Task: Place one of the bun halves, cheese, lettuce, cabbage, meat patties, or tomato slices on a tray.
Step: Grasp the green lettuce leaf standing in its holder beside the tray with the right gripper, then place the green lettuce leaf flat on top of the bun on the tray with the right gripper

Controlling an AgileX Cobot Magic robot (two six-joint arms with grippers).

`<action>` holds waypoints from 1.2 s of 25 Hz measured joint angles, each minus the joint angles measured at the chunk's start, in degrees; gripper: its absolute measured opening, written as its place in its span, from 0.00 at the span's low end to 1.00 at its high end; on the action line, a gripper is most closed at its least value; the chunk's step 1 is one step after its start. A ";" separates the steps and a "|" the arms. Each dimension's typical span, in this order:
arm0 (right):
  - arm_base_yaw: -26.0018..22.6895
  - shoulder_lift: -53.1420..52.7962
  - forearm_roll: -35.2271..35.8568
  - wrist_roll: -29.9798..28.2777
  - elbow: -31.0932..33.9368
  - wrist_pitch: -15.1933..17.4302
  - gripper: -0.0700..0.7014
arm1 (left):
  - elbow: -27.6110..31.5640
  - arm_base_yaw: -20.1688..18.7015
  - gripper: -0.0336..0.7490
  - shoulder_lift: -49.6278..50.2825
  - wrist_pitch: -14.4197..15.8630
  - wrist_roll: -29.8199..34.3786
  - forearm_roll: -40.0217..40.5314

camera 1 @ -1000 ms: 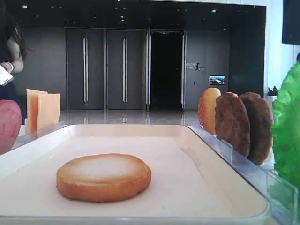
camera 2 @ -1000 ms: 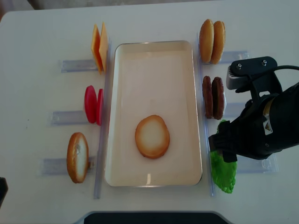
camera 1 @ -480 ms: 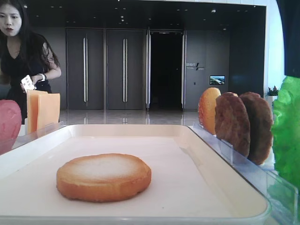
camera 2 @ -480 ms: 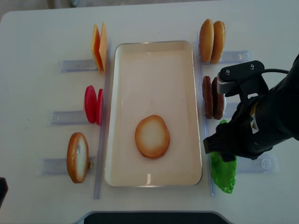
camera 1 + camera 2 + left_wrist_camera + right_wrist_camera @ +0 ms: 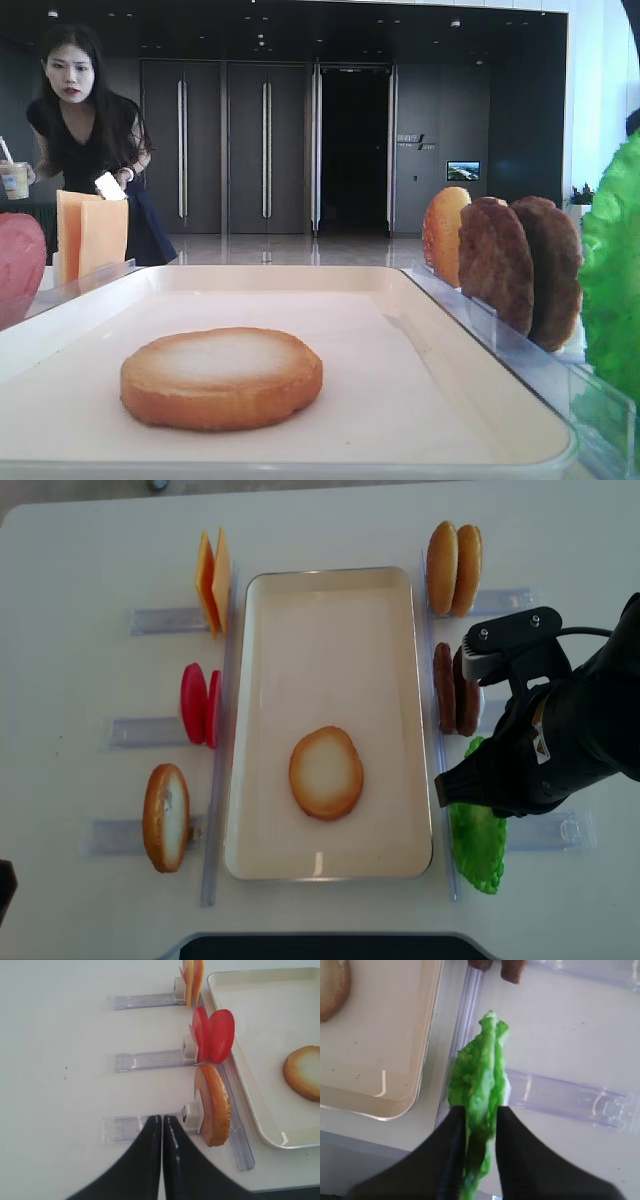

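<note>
The lettuce is seen standing on edge between the two dark fingers of the right hand; both fingers are closing toward the leaf's faces, but the hand is not yet clamped on it. Most of the leaf extends forward of the fingertips, and a short green portion trails back between them. The tray lies just to the hand's left, with one bun half flat on it, pale face up. Two meat patties are racked on edge just beyond the hand, and two more bun halves beyond those.

The left hand is recorded with its fingers together, holding nothing, above a clear holder. A bun half stands just ahead and to its right; red tomato slices and the cheese stand further ahead.

All items rest on a white bench. In the low view, dark double doors and a woman in black holding a cup are seen behind the bench.

Compared with a second ago, the right arm has been shifted toward the tray, and the woman has stepped fully into view. The bun half on the tray is unchanged.
</note>
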 joint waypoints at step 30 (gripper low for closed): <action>0.00 -0.19 20.99 -15.73 -7.32 1.16 0.16 | 0.00 0.00 0.03 0.00 0.00 0.00 0.00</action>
